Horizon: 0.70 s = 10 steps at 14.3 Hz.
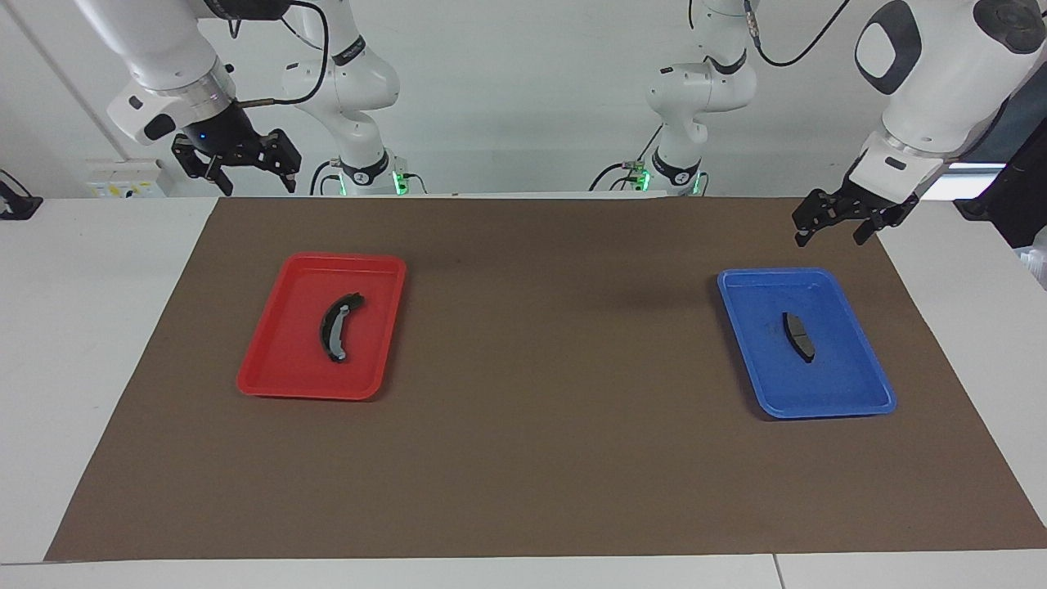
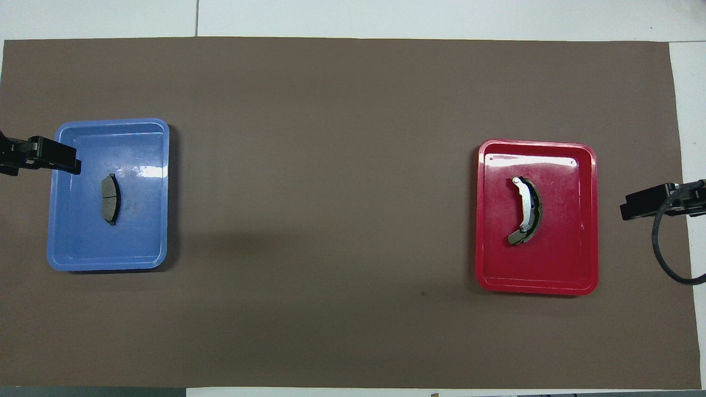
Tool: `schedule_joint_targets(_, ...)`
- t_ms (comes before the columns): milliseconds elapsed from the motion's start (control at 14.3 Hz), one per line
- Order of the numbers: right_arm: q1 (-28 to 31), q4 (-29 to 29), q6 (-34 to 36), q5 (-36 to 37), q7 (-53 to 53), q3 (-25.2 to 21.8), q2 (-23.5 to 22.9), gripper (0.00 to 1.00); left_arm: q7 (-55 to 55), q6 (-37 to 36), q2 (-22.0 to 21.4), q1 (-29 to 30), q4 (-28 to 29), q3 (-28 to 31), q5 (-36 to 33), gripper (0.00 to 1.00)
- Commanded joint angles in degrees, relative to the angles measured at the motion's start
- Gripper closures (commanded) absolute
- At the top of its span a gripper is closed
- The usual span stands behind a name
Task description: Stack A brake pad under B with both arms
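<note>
The short dark pad A [image 1: 798, 335] lies in the blue tray [image 1: 859, 393] at the left arm's end of the mat; it also shows in the overhead view [image 2: 111, 199]. The long crescent pad B [image 1: 337, 325] with a light grey strip lies in the red tray [image 1: 278, 360] at the right arm's end, and shows in the overhead view [image 2: 527, 211]. My left gripper [image 1: 829, 236] is open and empty, raised by the blue tray's edge. My right gripper [image 1: 255, 182] is open and empty, raised over the mat's corner near the red tray.
A brown mat [image 1: 540, 458] covers most of the white table. The two trays stand far apart on it, with bare mat between them. A black cable [image 2: 662, 259] loops from the right arm beside the red tray [image 2: 584, 275].
</note>
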<state>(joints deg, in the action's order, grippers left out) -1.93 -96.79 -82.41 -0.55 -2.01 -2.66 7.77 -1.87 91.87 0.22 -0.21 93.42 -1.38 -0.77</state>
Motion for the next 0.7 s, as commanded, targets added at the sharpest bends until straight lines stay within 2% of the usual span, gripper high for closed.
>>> schedule_joint_targets(0, 0.3, 0.5, 0.6, -0.2, 0.3, 0.1, -0.2, 0.00, -0.1, 0.1, -1.0, 0.8, 1.2, 0.1, -0.6, 0.00)
schedule_joint_targets(140, 0.3, 0.5, 0.6, -0.2, 0.3, 0.1, -0.2, 0.00, -0.7, 3.6, -2.5, 1.8, 4.9, 0.1, -0.6, 0.00)
schedule_joint_targets(349, 0.3, 0.5, 0.8, -0.2, 0.1, 0.1, -0.2, 0.00, -4.0, 15.6, -5.7, 3.9, 16.2, 0.1, -0.6, 0.00)
schedule_joint_targets(628, 0.3, 0.4, 1.1, -0.2, -0.2, 0.2, -0.1, 0.00, -6.3, 29.7, -2.7, 6.6, 26.7, 0.0, -0.6, 0.00)
